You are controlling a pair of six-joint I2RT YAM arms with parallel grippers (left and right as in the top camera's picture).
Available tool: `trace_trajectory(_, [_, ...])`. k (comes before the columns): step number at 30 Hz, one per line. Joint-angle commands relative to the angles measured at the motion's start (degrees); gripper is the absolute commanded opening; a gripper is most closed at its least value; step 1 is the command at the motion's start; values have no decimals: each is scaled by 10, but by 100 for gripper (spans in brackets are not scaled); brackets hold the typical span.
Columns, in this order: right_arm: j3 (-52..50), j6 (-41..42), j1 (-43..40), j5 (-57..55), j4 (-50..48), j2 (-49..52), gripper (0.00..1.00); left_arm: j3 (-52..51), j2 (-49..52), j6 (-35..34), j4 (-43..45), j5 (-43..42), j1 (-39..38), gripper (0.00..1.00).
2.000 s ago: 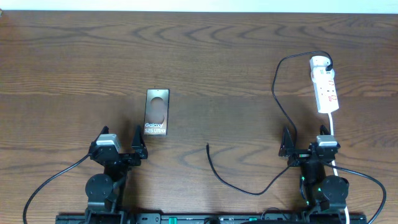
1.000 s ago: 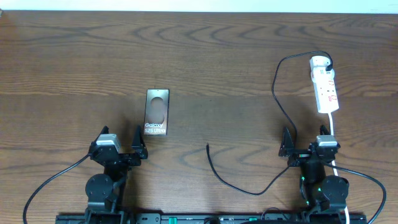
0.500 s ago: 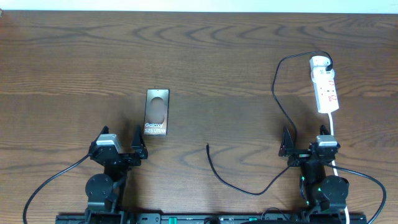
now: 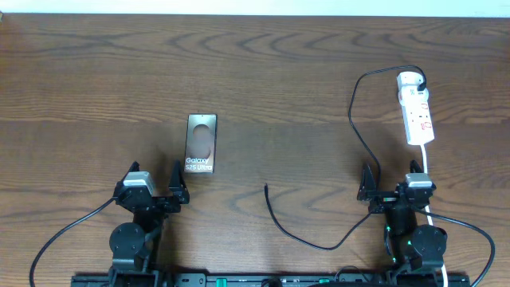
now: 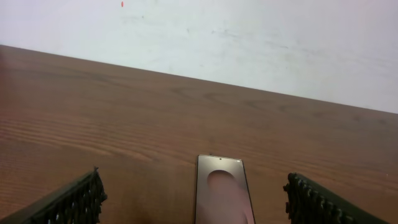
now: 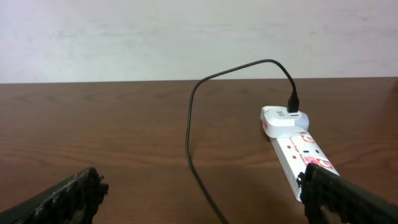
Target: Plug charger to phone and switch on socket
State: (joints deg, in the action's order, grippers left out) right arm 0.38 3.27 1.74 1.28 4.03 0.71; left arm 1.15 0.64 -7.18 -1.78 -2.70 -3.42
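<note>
The phone (image 4: pixel 202 144) lies flat left of centre, lettering toward me; in the left wrist view the phone (image 5: pixel 222 193) sits ahead between the open fingers. The white socket strip (image 4: pixel 417 112) lies at the far right, also in the right wrist view (image 6: pixel 300 152). The black charger cable (image 4: pixel 355 127) runs from a white charger plug (image 4: pixel 420 80) in the strip's far end, loops down, and ends in a loose tip (image 4: pixel 266 187) on the wood; it shows in the right wrist view (image 6: pixel 194 149). My left gripper (image 4: pixel 155 186) and right gripper (image 4: pixel 390 183) are open, empty, near the front edge.
The strip's thick white cord (image 4: pixel 426 171) runs down past the right gripper. The arm bases and their black cables (image 4: pixel 64 235) sit along the front edge. A pale wall (image 5: pixel 249 37) stands behind the brown wooden table (image 4: pixel 279 64).
</note>
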Motion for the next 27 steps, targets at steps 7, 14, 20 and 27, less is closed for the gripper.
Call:
trace_trajectory(7, [-1, -2, 1, -5, 3, -3, 99, -9, 0, 9, -23, 5, 1, 91])
trace_trajectory(14, [-1, -2, 1, -5, 3, -3, 99, -9, 0, 10, -23, 6, 1, 91])
trace_trajectory(20, [-1, -2, 1, -5, 3, -3, 99, -9, 0, 10, -23, 8, 1, 91])
trace_trajectory(27, [-1, -2, 1, -5, 3, -3, 99, -3, 0, -15, -19, 1, 1, 91])
